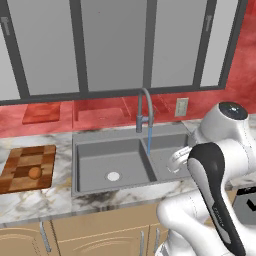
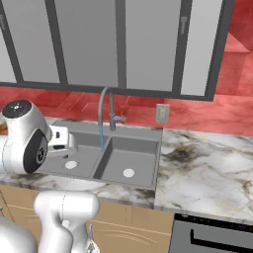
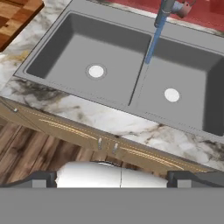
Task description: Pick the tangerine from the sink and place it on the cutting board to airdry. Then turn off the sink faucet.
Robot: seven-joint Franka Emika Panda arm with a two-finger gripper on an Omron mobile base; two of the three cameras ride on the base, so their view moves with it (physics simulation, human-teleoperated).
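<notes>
hand view cuts cutting board point(image 3: 17, 19).

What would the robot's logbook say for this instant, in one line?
tangerine: on cutting board | sink: no fruit | faucet: running

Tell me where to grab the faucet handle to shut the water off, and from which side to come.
Grip the small side handle, the stub jutting from the sink faucet near its base, toward the right basin. Come from the front, above the sink, fingers straddling the stub. Water is running. The tangerine sits on the cutting board.
</notes>
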